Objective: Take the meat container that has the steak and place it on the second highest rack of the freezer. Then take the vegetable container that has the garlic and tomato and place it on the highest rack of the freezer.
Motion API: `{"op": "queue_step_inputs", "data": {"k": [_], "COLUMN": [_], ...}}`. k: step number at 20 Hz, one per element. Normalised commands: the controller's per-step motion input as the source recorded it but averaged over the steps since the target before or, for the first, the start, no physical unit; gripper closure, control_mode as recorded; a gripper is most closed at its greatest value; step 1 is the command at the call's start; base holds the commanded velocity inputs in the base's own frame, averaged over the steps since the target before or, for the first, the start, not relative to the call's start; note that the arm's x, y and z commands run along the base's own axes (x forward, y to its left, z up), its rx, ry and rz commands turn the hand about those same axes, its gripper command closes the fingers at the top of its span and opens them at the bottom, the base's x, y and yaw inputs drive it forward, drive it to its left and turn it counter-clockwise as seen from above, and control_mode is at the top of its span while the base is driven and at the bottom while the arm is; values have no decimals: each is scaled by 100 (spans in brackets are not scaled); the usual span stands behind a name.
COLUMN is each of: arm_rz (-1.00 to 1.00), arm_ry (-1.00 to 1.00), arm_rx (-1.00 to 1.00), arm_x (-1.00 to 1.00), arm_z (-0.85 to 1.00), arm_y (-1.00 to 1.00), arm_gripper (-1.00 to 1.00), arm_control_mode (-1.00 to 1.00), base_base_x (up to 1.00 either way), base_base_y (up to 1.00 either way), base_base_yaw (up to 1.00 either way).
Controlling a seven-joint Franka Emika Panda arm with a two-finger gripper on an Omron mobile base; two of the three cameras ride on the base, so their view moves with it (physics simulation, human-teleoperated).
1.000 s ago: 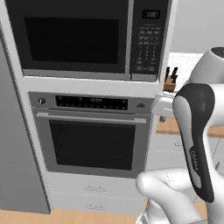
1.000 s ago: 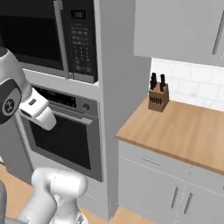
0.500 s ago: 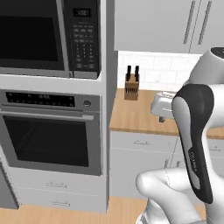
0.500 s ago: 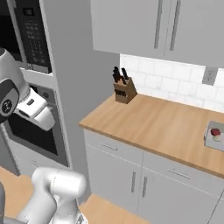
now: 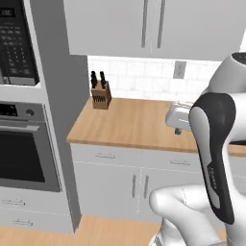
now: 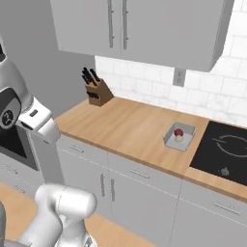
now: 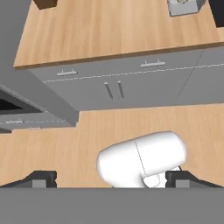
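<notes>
1. While our base faces a wooden counter (image 6: 130, 130), our arm stands folded close to the body, the gripper (image 7: 109, 178) well short of the counter edge and looking down at the wood floor (image 7: 87, 131) and the grey cabinet fronts (image 7: 131, 83).
2. Our finger tips (image 7: 41, 178) sit far apart at the two bottom corners of the hand view: the tool is spread wide, nothing between the tips.
3. We see the vegetable container (image 6: 179, 136) on the counter, a shallow pale grey tray, just left of the black cooktop (image 6: 226, 149) and about midway between the wall and the near edge of the wood. It also shows at the top of the hand view (image 7: 183, 6).
4. Inside it lies the tomato (image 6: 179, 132), small, round and red; a pale item sits against it, too small for us to name.
5. A knife block (image 6: 96, 89) stands at the far left of the counter, against the white tiled wall (image 6: 159, 84), well apart from the tray. It shows in the left base view too (image 5: 100, 91).
6. Left of the counter stands a tall grey column with a wall oven (image 5: 21, 153), black window, and a microwave (image 5: 12, 43) above it.
7. Grey upper cabinets (image 6: 140, 29) hang over the counter; an outlet (image 6: 179, 77) is on the tiles under them.
</notes>
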Motion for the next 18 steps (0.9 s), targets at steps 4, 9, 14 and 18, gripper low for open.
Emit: {"op": "queue_step_inputs", "data": {"k": [4,9,14,18], "arm_rz": [0,0,-8,-21], "arm_ry": [0,0,1,11], "arm_rx": [0,0,12,23], "arm_x": [0,0,5,57], "arm_z": [0,0,0,0], "arm_y": [0,0,-34,-79], "arm_gripper": [-100,-100,-100,-100], "arm_control_mode": [100,100,-100,-100], "base_base_x": [11,7,0,0], "base_base_y": [-83,-58,-12,0], "base_base_yaw": [0,-6,-3,0]}}
